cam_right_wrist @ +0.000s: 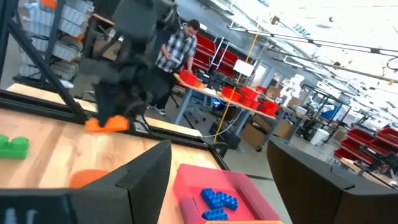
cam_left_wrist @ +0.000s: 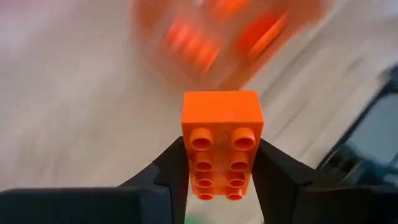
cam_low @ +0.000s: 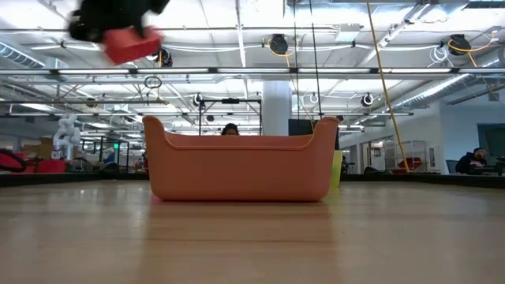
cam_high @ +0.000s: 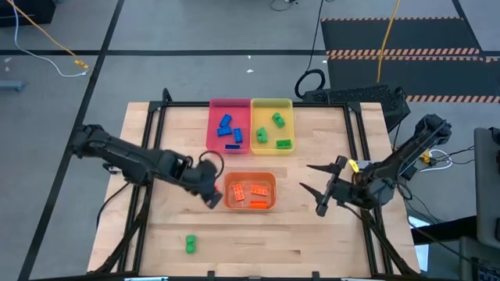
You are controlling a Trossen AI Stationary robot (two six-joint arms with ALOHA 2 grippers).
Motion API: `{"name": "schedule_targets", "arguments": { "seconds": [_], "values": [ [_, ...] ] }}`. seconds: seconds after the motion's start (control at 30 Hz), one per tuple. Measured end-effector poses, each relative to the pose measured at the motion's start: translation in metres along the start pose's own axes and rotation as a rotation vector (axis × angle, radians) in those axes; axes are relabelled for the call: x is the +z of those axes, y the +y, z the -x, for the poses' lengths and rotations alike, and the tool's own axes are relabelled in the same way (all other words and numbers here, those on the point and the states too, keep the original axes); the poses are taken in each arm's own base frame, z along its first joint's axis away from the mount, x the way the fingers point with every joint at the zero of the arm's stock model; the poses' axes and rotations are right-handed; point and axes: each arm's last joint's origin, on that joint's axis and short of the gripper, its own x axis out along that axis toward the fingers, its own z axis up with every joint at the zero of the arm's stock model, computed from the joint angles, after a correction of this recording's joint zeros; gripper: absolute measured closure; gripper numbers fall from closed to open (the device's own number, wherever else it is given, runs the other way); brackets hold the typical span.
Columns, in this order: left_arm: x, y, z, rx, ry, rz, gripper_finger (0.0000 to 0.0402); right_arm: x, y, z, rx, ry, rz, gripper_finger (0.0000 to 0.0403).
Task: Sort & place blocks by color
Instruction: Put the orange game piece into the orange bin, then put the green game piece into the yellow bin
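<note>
We see the left gripper (cam_left_wrist: 222,171) clamped on an orange block (cam_left_wrist: 221,140), its two dark fingers (cam_left_wrist: 174,168) pressing the brick's long sides, studs facing the wrist camera. In the high view this gripper (cam_high: 211,195) sits just beside the orange tray (cam_high: 269,179), and the low view shows the block (cam_low: 131,43) held well above the table. The right gripper (cam_high: 316,190) waits with its fingers spread wide, on the tray's other side. Blue blocks (cam_high: 229,129) lie in the pink tray (cam_high: 215,109), green ones (cam_high: 277,119) in the yellow tray (cam_high: 266,102), and one green block (cam_high: 190,244) rests alone near the table's front edge
</note>
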Motion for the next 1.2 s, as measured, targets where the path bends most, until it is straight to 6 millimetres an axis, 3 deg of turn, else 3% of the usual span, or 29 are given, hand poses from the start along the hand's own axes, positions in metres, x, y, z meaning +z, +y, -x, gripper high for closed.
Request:
{"name": "schedule_targets", "arguments": {
  "seconds": [0.07,0.2,0.33,0.53,0.63,0.87,1.07,1.2],
  "values": [
    [0.013,-0.007,0.009,-0.016,-0.093,-0.04,0.0265,0.002,-0.001,0.003,-0.005,-0.001,-0.01,0.0145],
    [0.037,-0.018,0.007,-0.009,-0.183,-0.099,0.0265,0.004,-0.002,0.007,0.004,-0.008,-0.018,0.0145],
    [0.057,-0.029,-0.017,-0.032,-0.225,-0.139,0.0265,0.005,-0.002,0.01,0.015,-0.013,-0.02,0.0145],
    [0.079,-0.029,-0.056,0.027,-0.153,-0.139,0.0265,0.004,-0.001,0.01,0.015,-0.009,-0.009,0.0145],
    [0.085,-0.026,-0.074,0.052,-0.121,-0.148,0.0255,0.003,-0.002,0.01,0.0,0.002,-0.001,0.0145],
    [0.093,-0.023,-0.097,0.072,-0.106,-0.145,0.0177,0.001,-0.001,0.01,-0.024,0.026,0.029,0.0145],
    [0.099,-0.021,-0.097,0.044,-0.087,-0.144,0.0137,0.001,-0.001,0.01,-0.024,0.027,0.031,0.0145],
    [0.097,-0.023,-0.086,-0.016,-0.057,-0.157,0.0128,0.001,-0.001,0.01,-0.023,0.029,0.032,0.0145]
  ]
}}
